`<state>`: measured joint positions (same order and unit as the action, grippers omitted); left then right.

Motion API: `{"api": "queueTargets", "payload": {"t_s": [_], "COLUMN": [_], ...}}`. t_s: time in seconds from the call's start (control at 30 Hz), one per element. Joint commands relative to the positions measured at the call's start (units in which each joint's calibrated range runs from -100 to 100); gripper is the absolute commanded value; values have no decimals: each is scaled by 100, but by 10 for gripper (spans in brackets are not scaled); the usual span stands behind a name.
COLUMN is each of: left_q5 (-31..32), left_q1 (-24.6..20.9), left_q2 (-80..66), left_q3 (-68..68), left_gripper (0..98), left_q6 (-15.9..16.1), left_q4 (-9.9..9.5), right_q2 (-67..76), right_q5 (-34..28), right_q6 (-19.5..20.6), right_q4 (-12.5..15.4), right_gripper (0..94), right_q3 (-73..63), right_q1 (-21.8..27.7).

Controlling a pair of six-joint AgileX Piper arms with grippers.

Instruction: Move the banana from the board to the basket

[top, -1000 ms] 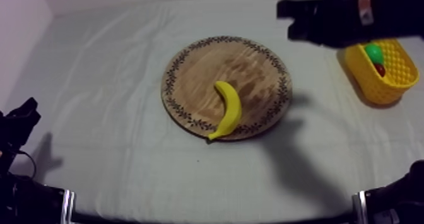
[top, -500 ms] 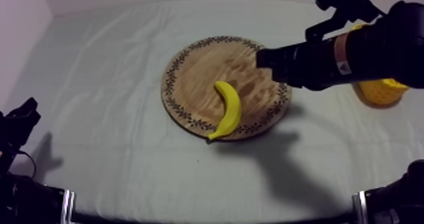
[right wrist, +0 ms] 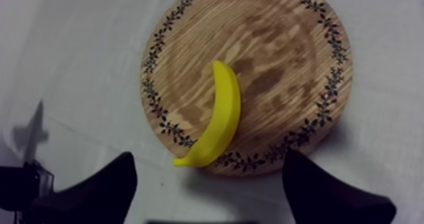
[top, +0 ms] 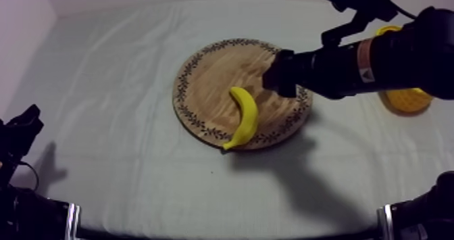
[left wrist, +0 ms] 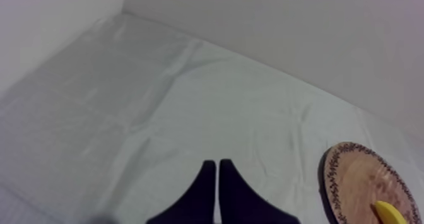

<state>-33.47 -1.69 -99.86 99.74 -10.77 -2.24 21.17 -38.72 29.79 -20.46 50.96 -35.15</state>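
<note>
at the table's right side, a yellow basket, mostly covered by the right arm; contents hidden behind that arm.

in the middle of the grey-white cloth, a round wooden board with a dark patterned rim, bearing the banana.

banana bright yellow, smooth, gently curved, lying flat on the board's near half, well apart from the basket. upper end near the board's middle, over the darker grain. lower tip stretching across the patterned rim to the board's very edge, seemingly poking just past it, though hard to judge from above.

right gripper hovering over the board's right part, just beside the banana's upper end, not touching it. seen from the right wrist, fingers spread wide apart with nothing gripped, banana and board lying below, framed between the two.

left gripper low at the table's left edge, well apart from the board. seen from the left wrist, fingers pressed together into a narrow wedge, clasping nothing, over bare cloth, with the board's rim and one end of the banana farther off.
</note>
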Motion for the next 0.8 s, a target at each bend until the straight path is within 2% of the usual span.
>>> {"api": "queueTargets", "payload": {"t_s": [0.0, 0.3, 0.53, 0.67, 0.77], "left_q5": [0, 0, 0, 0, 0], "left_q1": [-1, -1, -1, -1, -1], "left_q2": [3, 3, 3, 3, 3], "left_q3": [4, 4, 4, 4, 4], "left_gripper": [1, 1, 1, 1, 1], "left_q6": [0, 0, 0, 0, 0], "left_q4": [2, 2, 2, 2, 2], "right_q2": [-25, -165, -832, -1496, -2019], "right_q5": [35, 184, 196, 178, 82], "right_q6": [-121, -84, 60, 270, 543], "right_q4": [36, 9, -103, -279, -509], "right_gripper": [918, 918, 900, 888, 883], "right_q3": [31, 130, -107, -365, -547], "right_q1": [10, 3, -37, -110, -220]}}
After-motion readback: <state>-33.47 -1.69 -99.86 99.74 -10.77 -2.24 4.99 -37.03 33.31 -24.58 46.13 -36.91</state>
